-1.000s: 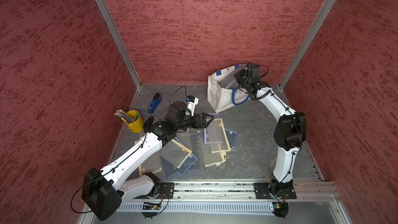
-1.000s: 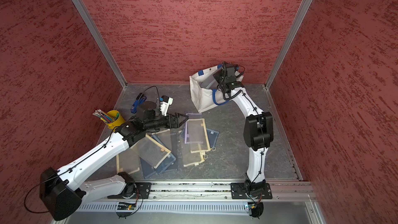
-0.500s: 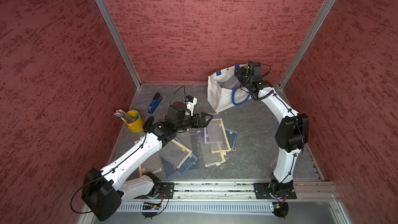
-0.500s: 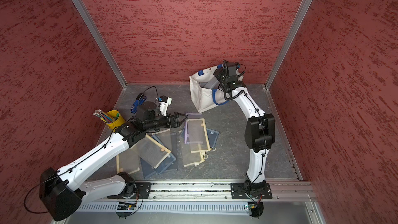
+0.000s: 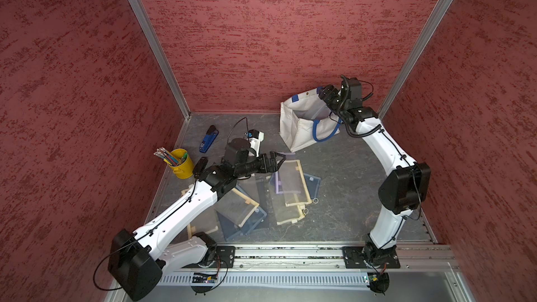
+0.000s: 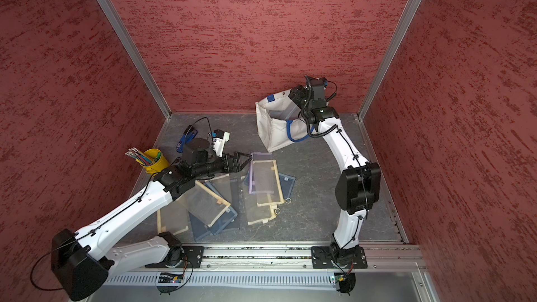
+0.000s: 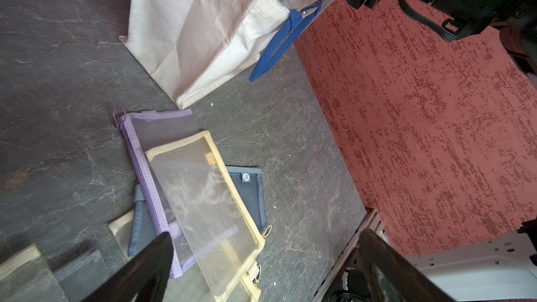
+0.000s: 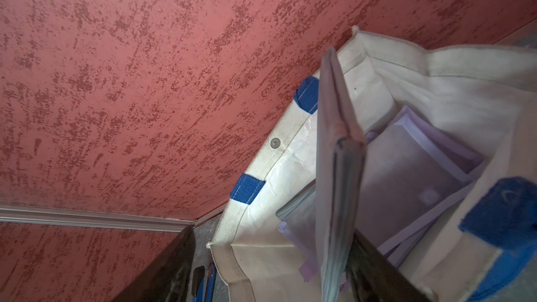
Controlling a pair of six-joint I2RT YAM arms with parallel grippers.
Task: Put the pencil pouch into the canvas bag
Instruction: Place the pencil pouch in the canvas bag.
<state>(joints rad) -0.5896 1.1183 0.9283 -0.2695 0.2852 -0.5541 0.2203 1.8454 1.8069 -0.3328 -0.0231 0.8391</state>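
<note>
at the far left of both top views a yellow bucket (image 5: 182,167) of pencils stands by the wall. a blue stapler (image 5: 208,140) lies just behind it on the grey tabletop (image 5: 348,199). the left arm reaches in from the near left corner. the left gripper (image 5: 276,160) hangs over the edge of a loose pile of mesh pouches (image 5: 290,190), jaws wide apart and gripping nothing. its wrist view agrees: the black fingers (image 7: 139,265) are spread. on the table beyond them a yellow-trimmed pouch (image 7: 203,196) overlaps a purple pouch (image 7: 151,140) and a navy pouch (image 7: 251,196).

further right, near the back wall, the canvas bag (image 5: 296,132) stands upright with its mouth open. one blue handle (image 5: 322,135) droops down its front. the right gripper (image 5: 325,94) hovers at the bag's rim, on its right side. in the right wrist view its jaws are parted. the pencil pouch (image 8: 334,169), grey-blue and seen edge-on, stands between them. it leans on one finger (image 8: 377,268) and is well clear of the other, so nothing pinches it. it reaches over the bag's open mouth, though i cannot tell how deep it sits. lilac pouches (image 8: 415,167) already lie inside the bag, below it.
</note>
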